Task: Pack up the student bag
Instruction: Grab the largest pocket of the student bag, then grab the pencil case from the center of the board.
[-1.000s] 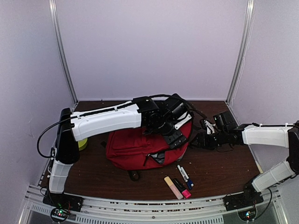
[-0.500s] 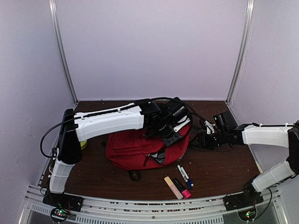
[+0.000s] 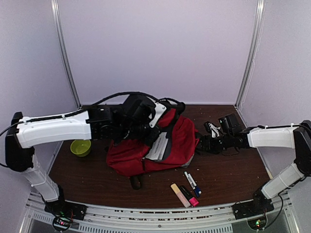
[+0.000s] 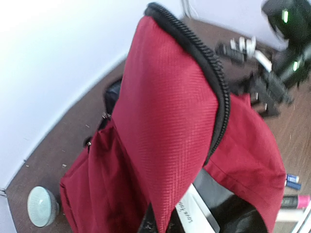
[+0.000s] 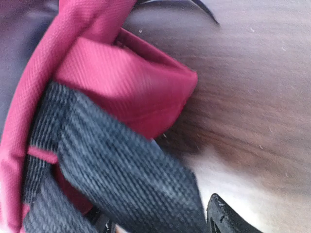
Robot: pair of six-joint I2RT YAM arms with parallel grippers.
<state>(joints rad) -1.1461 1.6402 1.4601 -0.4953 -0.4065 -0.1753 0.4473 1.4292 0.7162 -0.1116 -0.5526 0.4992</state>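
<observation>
The student bag [image 3: 141, 150], red with black zippers, lies in the middle of the table with its front flap [image 4: 165, 107] pulled up. My left gripper [image 3: 158, 116] is shut on the flap's edge, and the red cloth runs out from between its fingers [image 4: 163, 225]. Grey lining and a white label [image 4: 201, 216] show in the opened mouth. My right gripper [image 3: 201, 143] is at the bag's right side. It stands open around a black strap [image 5: 112, 170], with a thin gap beside its right fingertip [image 5: 218, 218].
A green bowl [image 3: 80, 147] sits left of the bag. Several markers and highlighters [image 3: 187, 189] lie near the front edge, and a small dark object [image 3: 136, 182] lies just in front of the bag. Enclosure walls stand behind and to the sides.
My left gripper has shut on the flap and swung left and up, lifting it and opening the bag's mouth. The green bowl is now uncovered. My right gripper has spread a little.
</observation>
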